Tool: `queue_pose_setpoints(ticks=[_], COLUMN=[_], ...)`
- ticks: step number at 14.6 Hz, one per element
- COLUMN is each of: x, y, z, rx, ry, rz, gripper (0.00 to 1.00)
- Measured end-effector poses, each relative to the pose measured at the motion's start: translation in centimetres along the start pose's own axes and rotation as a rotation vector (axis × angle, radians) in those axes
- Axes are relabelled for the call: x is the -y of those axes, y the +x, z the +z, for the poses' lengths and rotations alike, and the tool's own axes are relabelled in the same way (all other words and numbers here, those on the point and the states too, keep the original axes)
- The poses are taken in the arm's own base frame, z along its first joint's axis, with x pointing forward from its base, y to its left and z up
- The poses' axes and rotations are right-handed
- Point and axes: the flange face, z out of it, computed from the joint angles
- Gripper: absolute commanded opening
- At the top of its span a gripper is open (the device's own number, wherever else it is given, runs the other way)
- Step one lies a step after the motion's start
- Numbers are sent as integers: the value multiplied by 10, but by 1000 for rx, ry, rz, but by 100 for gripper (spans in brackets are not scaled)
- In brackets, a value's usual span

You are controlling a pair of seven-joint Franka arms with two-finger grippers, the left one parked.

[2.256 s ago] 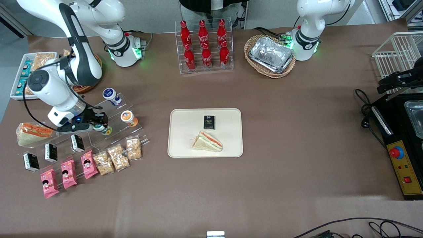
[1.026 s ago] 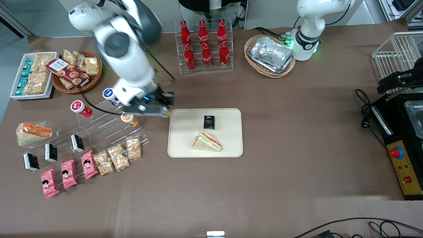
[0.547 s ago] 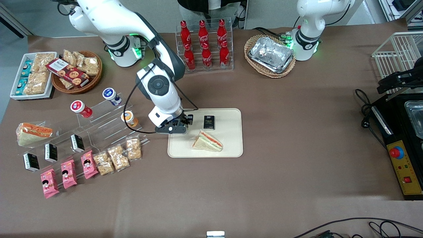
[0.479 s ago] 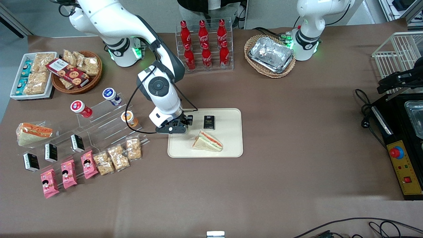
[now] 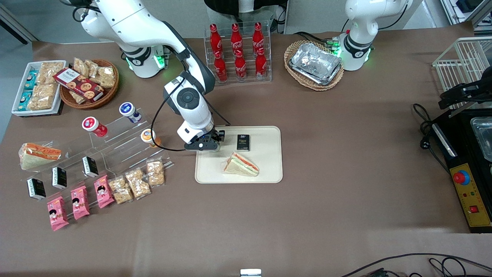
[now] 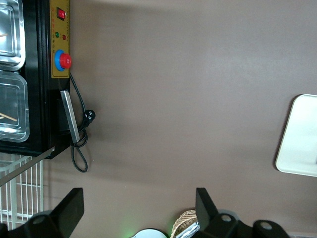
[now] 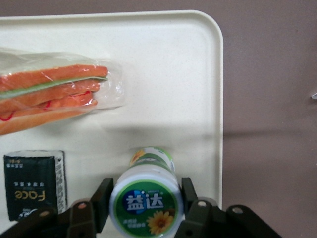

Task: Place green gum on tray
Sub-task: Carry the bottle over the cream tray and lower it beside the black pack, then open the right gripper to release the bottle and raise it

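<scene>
Green gum (image 7: 145, 196) sits clamped in the end effector (image 5: 210, 145) above the tray (image 7: 198, 74) (brown tablecloth (image 5: 326, 154) beneath).

My right arm's stretched out from its base, elbow up, wrist bent down. My gripper (image 5: 212, 145) hangs pointing down, just over the tray (image 5: 265, 173) edge nearest the working arm's end. Fingers (image 7: 101, 198) sit on either side of the green gum (image 7: 146, 196), clamped on it w/ the lid facing my wrist cam. Bottle's upright, standing on the tray surface.
</scene>
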Motion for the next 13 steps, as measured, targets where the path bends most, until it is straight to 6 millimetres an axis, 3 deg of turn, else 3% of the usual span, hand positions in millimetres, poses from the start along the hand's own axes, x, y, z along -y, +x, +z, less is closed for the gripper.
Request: queue_pose_setpoints(ticks=[10,12,13], x=[-2,-4,-8], y=[3,9,17], z=[-2,-12,-30], rx=[-6,-26,-42], ry=[2,13,21], rz=[5,12,12], gripper=[100,100,100])
